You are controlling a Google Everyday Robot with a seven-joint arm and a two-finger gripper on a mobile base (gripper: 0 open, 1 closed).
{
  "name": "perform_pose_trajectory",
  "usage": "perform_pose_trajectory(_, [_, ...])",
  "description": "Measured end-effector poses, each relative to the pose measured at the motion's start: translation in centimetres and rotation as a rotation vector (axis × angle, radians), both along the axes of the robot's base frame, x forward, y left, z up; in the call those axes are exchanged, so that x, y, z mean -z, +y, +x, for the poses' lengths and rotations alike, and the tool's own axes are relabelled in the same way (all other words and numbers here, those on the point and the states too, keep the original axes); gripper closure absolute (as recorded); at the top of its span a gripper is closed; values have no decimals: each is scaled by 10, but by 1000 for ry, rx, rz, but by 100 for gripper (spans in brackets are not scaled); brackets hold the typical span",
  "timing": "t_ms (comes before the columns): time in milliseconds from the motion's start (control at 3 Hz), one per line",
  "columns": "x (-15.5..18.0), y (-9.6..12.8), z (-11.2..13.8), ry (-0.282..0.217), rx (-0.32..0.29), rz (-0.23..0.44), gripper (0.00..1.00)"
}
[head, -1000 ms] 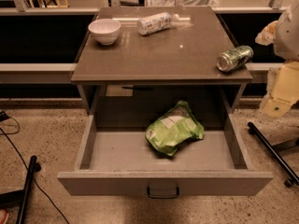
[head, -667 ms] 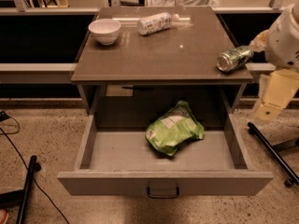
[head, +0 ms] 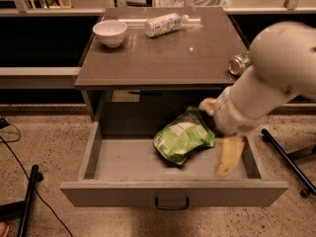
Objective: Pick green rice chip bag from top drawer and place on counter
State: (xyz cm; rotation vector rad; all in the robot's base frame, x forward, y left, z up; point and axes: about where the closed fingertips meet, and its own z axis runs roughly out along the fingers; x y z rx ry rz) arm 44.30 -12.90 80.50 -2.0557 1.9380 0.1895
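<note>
The green rice chip bag lies in the open top drawer, right of its middle, with its white label facing up. My gripper hangs over the drawer's right side, just right of the bag and close to it. It is open and holds nothing. One finger points toward the bag's upper corner and the other finger points down into the drawer. The big white arm reaches in from the right and covers the right edge of the counter.
On the counter stand a white bowl at the back left, a white-labelled bottle lying at the back, and a green can lying at the right edge, partly behind the arm. A black stand leg is on the floor at the right, another at the left.
The arm has swung in from the far right and come down over the drawer. The gripper is now beside the bag. The bag, bowl, bottle and can have not moved.
</note>
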Motion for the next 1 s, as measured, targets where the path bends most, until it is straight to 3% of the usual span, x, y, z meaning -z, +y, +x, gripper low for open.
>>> perform_pose_trajectory(333, [43, 12, -23, 64, -53, -14, 0])
perform_pose_trajectory(667, [43, 12, -23, 65, -53, -15, 0])
perform_pose_trajectory(1000, [49, 8, 15, -29, -106, -108, 0])
